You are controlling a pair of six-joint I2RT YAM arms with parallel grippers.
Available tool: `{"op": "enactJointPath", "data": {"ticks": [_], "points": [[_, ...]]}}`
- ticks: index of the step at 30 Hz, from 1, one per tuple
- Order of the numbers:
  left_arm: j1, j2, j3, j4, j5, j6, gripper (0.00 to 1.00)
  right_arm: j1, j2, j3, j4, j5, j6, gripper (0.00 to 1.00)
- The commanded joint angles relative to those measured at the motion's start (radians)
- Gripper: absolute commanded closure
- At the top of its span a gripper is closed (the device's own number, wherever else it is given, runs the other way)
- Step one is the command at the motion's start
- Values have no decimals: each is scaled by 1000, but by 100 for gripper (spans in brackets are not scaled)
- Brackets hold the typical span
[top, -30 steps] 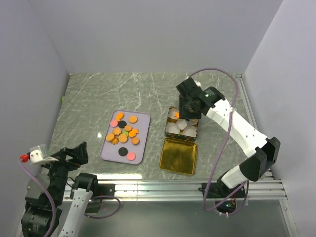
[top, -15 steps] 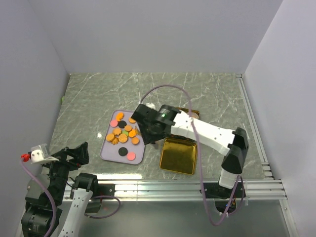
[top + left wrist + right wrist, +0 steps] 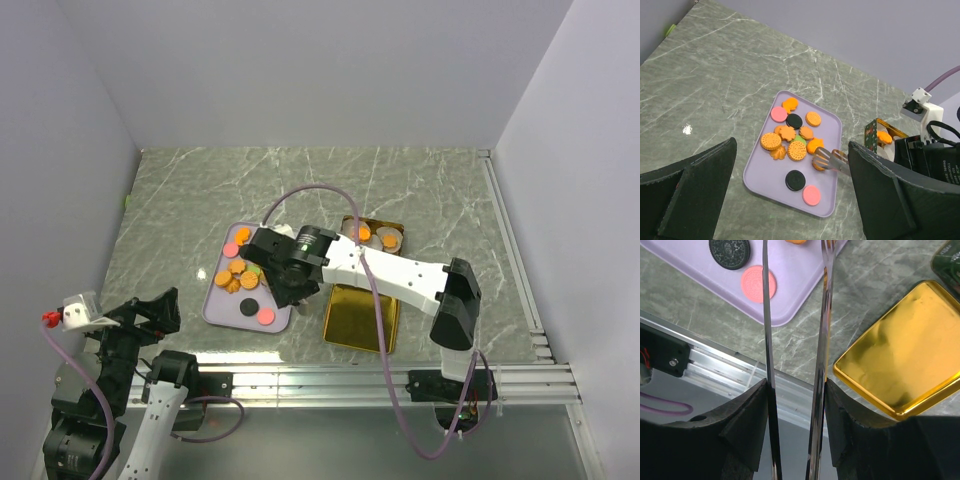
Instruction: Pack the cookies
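My right gripper (image 3: 795, 390) is clamped on thin metal tongs (image 3: 835, 159). Their blades stand narrowly apart and reach over the near right part of the lilac rectangular plastic tray (image 3: 213, 305). The small flat round cookies (image 3: 790, 140), mostly orange with a few pink and black, nearly all lie on that tray. A few orange ones sit in the dark patterned rectangular tin (image 3: 375, 236) to its far right. The tips seem to be at an orange cookie on the pile's right edge, but they run out of the wrist view, so I cannot tell if anything is caught. My left gripper (image 3: 152, 312) hangs spread wide, holding nothing, well apart.

My worry is that the slim blades pinch a disc off-centre and flip it out. They could also scrape the light tray and shove it toward the aluminium rail (image 3: 330, 380) at the near edge. The shiny gold metal lid (image 3: 360, 318) lies just beside the tray under my arm, and a dropped cookie could land there. The marbled grey-green table (image 3: 200, 190) gives open room to the left and far side.
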Motion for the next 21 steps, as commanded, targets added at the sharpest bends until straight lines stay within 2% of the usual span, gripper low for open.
{"op": "enactJointPath", "data": {"ticks": [1, 15, 21], "points": [[-1, -40, -7, 44, 16, 21, 1, 21, 20, 43, -7, 8, 17, 47], [-1, -42, -7, 44, 16, 21, 1, 48, 91, 86, -48, 36, 11, 47], [-1, -43, -7, 42, 16, 21, 1, 47, 97, 103, -73, 60, 15, 57]]}}
